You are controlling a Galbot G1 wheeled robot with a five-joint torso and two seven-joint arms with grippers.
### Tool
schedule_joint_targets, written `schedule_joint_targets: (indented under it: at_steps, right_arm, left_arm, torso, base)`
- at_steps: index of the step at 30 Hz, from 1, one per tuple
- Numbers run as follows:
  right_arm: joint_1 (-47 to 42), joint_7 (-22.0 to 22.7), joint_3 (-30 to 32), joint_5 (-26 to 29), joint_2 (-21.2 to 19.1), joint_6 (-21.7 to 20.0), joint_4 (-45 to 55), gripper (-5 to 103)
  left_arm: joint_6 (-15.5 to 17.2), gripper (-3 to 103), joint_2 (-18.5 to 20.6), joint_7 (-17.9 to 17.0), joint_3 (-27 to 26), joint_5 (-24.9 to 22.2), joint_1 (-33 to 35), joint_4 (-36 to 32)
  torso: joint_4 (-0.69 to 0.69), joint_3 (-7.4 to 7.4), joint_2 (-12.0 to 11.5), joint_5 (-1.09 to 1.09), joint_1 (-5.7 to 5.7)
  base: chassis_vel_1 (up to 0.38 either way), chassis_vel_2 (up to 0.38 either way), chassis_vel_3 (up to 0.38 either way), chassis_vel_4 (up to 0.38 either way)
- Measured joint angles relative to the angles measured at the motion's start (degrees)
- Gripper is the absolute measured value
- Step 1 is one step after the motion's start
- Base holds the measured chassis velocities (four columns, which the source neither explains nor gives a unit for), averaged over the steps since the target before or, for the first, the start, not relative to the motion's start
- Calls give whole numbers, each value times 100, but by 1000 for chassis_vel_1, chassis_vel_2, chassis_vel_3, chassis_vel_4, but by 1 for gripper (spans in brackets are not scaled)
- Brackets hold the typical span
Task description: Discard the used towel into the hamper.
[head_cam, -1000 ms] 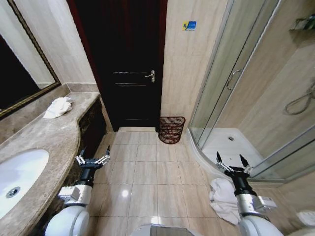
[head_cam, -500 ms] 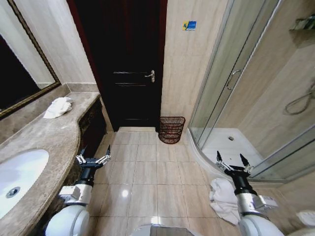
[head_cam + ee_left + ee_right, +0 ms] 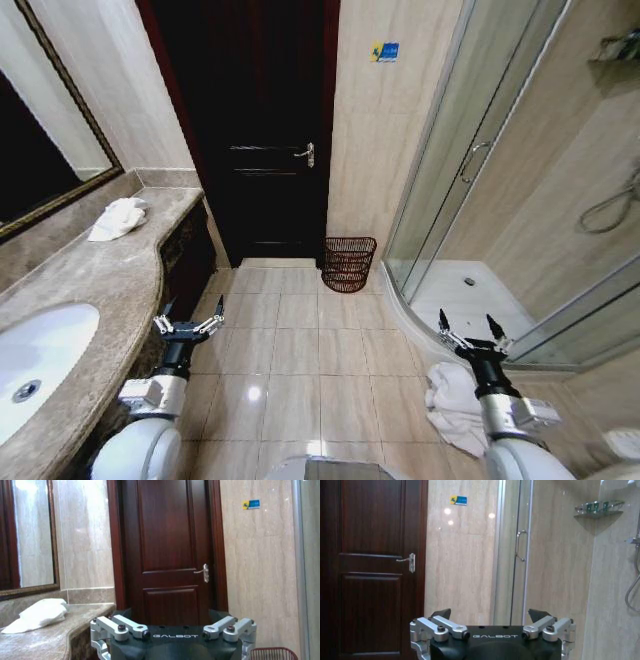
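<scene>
A dark red-brown openwork hamper stands on the floor against the far wall, between the door and the shower; its rim also shows in the left wrist view. One crumpled white towel lies on the floor tiles just under and behind my right gripper. A second white towel lies on the counter's far end. My left gripper hangs beside the counter front. Both grippers are open and hold nothing, as the wrist views also show.
A marble counter with a white sink runs along the left. The dark wooden door is closed straight ahead. A curved glass shower enclosure fills the right side. Glossy beige floor tiles lie open between me and the hamper.
</scene>
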Motion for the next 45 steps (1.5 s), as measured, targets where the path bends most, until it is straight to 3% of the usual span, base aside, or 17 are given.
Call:
schedule_joint_targets:
  at_steps: [15,18,26,34,38,45]
  right_arm:
    - [-109,15,-10,207,-28,-14,28,100]
    - [-84,28,-12,245,-158,-85,-9,100]
    - [153,87,56,283,-410,-204,-69,100]
    - [261,55,-36,339,-263,-252,37,100]
    - [348,-60,-102,77,-117,-54,-139,100]
    - [367,-117,-83,5,33,83,-178,100]
  left_arm:
    - [-69,100,39,58,1,-88,39,115]
    - [-6,100,160,39,33,-421,66,51]
    - [87,100,425,-166,-51,-485,80,-160]
    - [33,100,124,-76,44,195,-106,-133]
    - [-87,100,-36,-15,160,441,-405,142]
    - [-54,100,12,45,19,167,-473,218]
  torso:
    - [0,0,0,-1,0]
    - [-1,0,0,-1,0]
    - [0,0,-1,1,0]
    - [0,0,-1,0,0]
    - [-1,0,-1,0,0]
    - [0,0,-1,0,0]
  base:
    - [0,0,0,0]
    - [0,0,0,0]
    - [0,0,0,0]
    - [0,0,0,0]
    - [0,0,0,0]
    - [0,0,0,0]
